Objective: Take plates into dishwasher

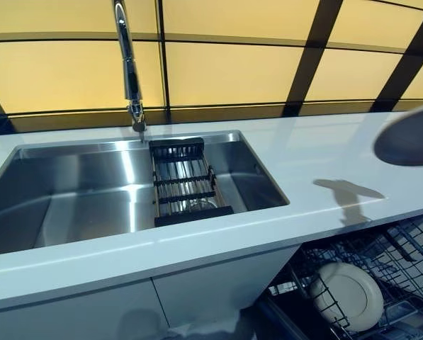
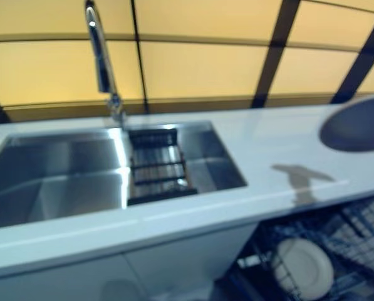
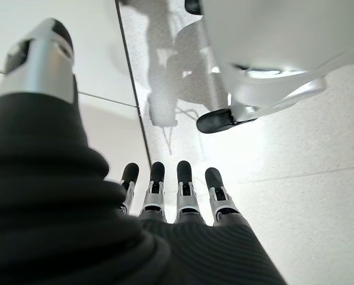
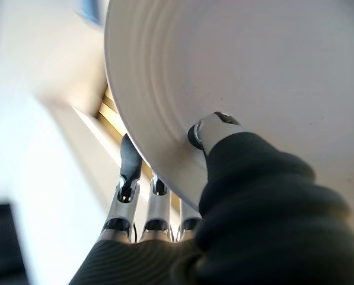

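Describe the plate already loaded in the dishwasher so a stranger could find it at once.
Below the white counter, right of the steel sink, sits the open dishwasher rack. The white round plate stands on edge in its dark wires, the only dish there; the other plate is in the right hand.

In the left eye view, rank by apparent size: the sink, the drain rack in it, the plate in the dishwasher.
1. Sink, clearly largest.
2. Drain rack.
3. Plate in the dishwasher, though rack and plate look close, and the plate lies lower, so that order is unsure.

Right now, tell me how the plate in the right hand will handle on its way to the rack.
The white plate looks rigid and glazed, so probably slippery and breakable. The right hand pinches only its rim, thumb on top, so it may tilt. Another plate already stands in the dishwasher rack.
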Available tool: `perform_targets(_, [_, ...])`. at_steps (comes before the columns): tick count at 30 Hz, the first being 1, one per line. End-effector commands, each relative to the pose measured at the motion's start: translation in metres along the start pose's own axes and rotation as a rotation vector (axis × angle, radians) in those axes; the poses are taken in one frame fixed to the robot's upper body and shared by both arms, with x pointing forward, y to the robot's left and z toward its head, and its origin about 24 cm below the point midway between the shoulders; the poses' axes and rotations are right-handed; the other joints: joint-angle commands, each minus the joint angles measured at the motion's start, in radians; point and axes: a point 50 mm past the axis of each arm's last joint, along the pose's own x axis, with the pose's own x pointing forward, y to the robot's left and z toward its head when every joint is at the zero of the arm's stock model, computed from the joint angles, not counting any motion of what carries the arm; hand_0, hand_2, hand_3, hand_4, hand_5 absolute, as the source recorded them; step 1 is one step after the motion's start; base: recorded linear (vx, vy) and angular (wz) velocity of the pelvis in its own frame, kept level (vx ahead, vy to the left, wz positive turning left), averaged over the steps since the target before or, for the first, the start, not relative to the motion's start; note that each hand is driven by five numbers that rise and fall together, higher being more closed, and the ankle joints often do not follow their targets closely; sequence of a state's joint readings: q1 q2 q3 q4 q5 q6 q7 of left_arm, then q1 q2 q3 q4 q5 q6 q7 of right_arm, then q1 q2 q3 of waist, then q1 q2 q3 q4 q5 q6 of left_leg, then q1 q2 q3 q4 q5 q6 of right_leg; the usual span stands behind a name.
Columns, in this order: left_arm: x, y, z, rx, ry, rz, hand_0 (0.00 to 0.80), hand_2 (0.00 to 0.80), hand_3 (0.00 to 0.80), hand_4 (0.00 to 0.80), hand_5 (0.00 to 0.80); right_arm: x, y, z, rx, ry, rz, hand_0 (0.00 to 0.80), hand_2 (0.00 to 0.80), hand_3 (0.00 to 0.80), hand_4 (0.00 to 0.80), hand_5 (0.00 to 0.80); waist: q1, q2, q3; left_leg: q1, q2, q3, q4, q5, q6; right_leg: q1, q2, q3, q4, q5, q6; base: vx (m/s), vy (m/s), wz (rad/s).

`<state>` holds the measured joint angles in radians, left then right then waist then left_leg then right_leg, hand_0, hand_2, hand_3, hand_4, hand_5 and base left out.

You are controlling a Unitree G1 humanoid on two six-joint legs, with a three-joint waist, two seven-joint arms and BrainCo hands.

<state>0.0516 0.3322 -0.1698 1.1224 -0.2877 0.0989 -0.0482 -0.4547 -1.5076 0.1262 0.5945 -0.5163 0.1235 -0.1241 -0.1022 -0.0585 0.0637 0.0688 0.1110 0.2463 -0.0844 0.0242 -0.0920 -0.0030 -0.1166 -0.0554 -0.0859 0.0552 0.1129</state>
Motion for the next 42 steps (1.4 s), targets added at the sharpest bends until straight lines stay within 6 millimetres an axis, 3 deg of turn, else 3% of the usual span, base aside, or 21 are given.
perform_targets(1, [-0.002, 0.029, 0.006, 0.020, 0.006, 0.072, 0.000, 0.000, 0.000, 0.000, 0.000, -0.007, -0.013, -0.052, 0.087, 0.232, -0.085, 0.800, 0.800, 0.800, 0.800, 0.800, -0.019, -0.074, 0.005, 0.058, 0.035, -0.015, -0.003, -0.091, 0.018, 0.031, -0.020, 0.010, -0.001, 0.026, 0.116, -0.027, -0.013, -0.14])
perform_targets(5, [-0.003, 0.034, 0.008, 0.012, 0.003, 0.078, 0.000, 0.000, 0.000, 0.000, 0.000, -0.029, 0.017, -0.087, 0.172, 0.382, -0.009, 0.800, 0.800, 0.800, 0.800, 0.800, -0.045, -0.068, 0.014, 0.061, 0.037, 0.003, -0.003, -0.090, 0.016, 0.019, -0.020, 0.026, 0.000, 0.030, 0.113, -0.014, -0.003, -0.18])
perform_targets(8, [-0.002, 0.033, 0.013, 0.015, -0.008, 0.075, 0.000, 0.000, 0.000, 0.000, 0.000, -0.044, 0.035, -0.103, 0.233, 0.472, 0.040, 0.800, 0.800, 0.800, 0.800, 0.800, -0.055, -0.060, 0.026, 0.062, 0.036, 0.010, -0.003, -0.089, 0.017, 0.009, -0.018, 0.039, 0.006, 0.031, 0.110, -0.015, -0.006, -0.18])
perform_targets(13, [-0.001, 0.030, 0.020, 0.034, -0.030, 0.060, 0.000, 0.000, 0.000, 0.000, 0.000, -0.062, 0.064, -0.113, 0.381, 0.572, 0.123, 0.800, 0.800, 0.800, 0.800, 0.800, -0.060, -0.040, 0.046, 0.058, 0.034, 0.016, -0.003, -0.086, 0.016, -0.006, -0.019, 0.049, 0.011, 0.031, 0.104, -0.021, -0.016, -0.10])
perform_targets(19, [-0.001, 0.027, 0.024, 0.061, -0.039, 0.026, 0.000, 0.000, 0.000, 0.000, 0.000, -0.061, 0.088, -0.094, 0.609, 0.594, 0.203, 0.800, 0.800, 0.800, 0.800, 0.800, -0.064, -0.007, 0.070, 0.055, 0.033, 0.016, -0.003, -0.080, 0.010, -0.021, -0.027, 0.051, 0.016, 0.031, 0.096, -0.015, -0.006, -0.04])
perform_targets(29, [0.000, 0.018, 0.024, 0.065, -0.054, -0.016, 0.000, 0.000, 0.000, 0.000, 0.000, -0.043, 0.094, -0.053, 0.928, 0.564, 0.230, 0.800, 0.800, 0.800, 0.800, 0.800, -0.070, 0.050, 0.106, 0.046, 0.024, 0.001, -0.003, -0.074, -0.007, -0.041, -0.044, 0.039, 0.019, 0.034, 0.088, -0.005, 0.011, -0.02])
perform_targets(42, [0.001, 0.009, 0.028, 0.033, -0.074, -0.049, 0.000, 0.000, 0.000, 0.000, 0.000, -0.031, 0.083, -0.031, 0.957, 0.512, 0.210, 0.800, 0.800, 0.800, 0.800, 0.800, -0.081, 0.101, 0.144, 0.025, 0.007, -0.011, -0.003, -0.067, -0.016, -0.078, -0.062, 0.034, 0.029, 0.039, 0.084, -0.005, 0.013, 0.00])
